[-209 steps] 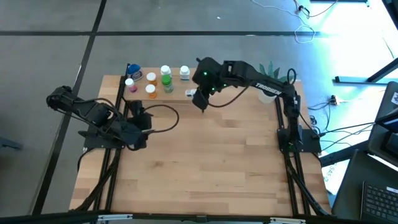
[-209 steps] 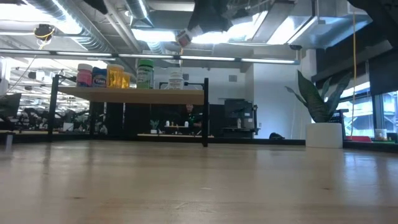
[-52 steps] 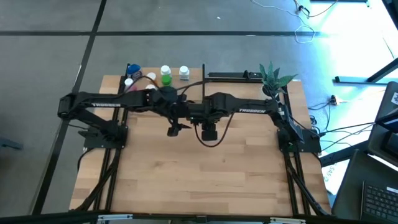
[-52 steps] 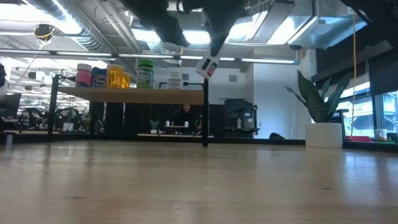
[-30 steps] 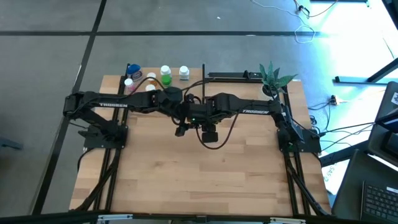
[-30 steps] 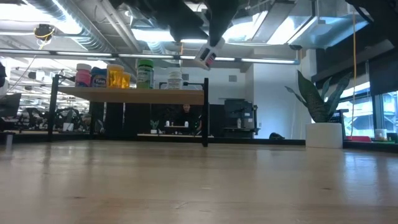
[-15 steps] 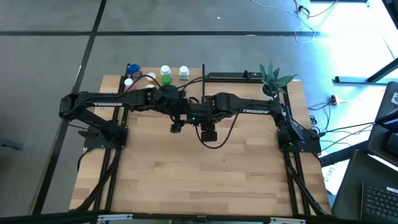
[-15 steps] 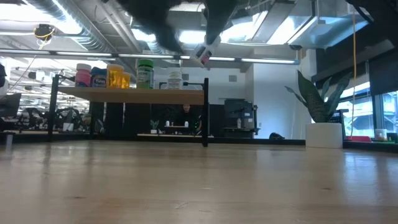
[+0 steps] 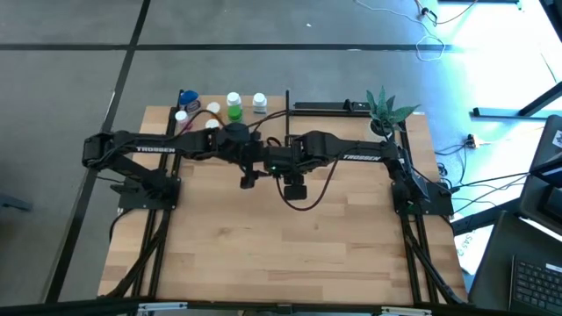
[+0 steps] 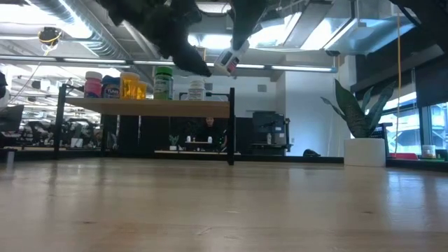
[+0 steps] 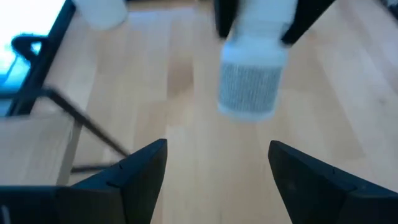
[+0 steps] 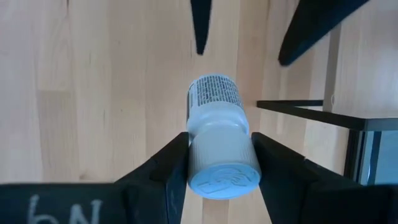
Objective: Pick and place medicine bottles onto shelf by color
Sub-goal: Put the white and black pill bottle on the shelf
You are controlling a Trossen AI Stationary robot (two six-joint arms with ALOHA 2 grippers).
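White ribbed-cap bottle point(image 12: 219, 142) clamped by right end effector point(image 12: 217, 163) above pale planked tabletop point(image 12: 93, 93).

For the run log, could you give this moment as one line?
right gripper: shut on bottle, midair | left gripper: open, facing it | shelf: six bottles

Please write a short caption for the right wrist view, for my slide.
Right gripper holds a white-capped bottle by its cap above the wooden table, facing the left gripper's open fingers.

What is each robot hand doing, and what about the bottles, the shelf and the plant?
Right gripper: shut on white bottle, held in the air.
Left gripper: open, facing that bottle.
Shelf: standing, with bottles on top.
Shelf bottles: upright.
Plant: upright in its pot.
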